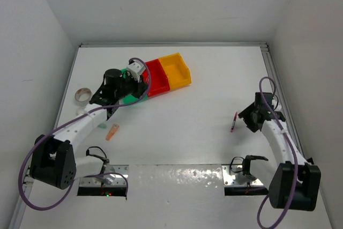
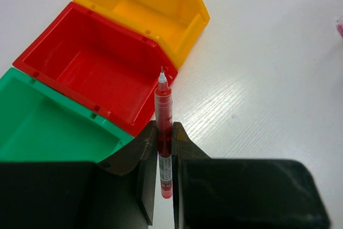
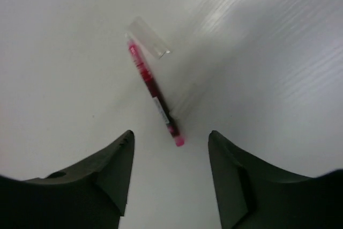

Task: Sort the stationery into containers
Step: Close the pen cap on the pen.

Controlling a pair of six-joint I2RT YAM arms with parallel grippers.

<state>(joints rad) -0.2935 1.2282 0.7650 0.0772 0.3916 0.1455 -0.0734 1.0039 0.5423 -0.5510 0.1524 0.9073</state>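
L gripper (image 2: 163, 132): you're clamped on a red pen (image 2: 163, 105) near its back end, with the tip over the near corner of the red bin (image 2: 80, 63).
R gripper (image 3: 170, 139): jaws apart, nothing held. A pink pen (image 3: 153, 92) lies flat just ahead, btwn them.
Handling: pens look light, stiff and slick. Take yours mid-barrel, across the axis. The clear bit at its far end is maybe a cap.
Surface: white table (image 1: 187, 122), smooth, so the pen may roll.
Room: walls (image 1: 161, 4) on three sides. Pink pen is well apart from red bin.

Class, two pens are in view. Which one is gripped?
The pen by the bins, pinched in the left gripper; the other pen lies free on the table under the open right gripper.
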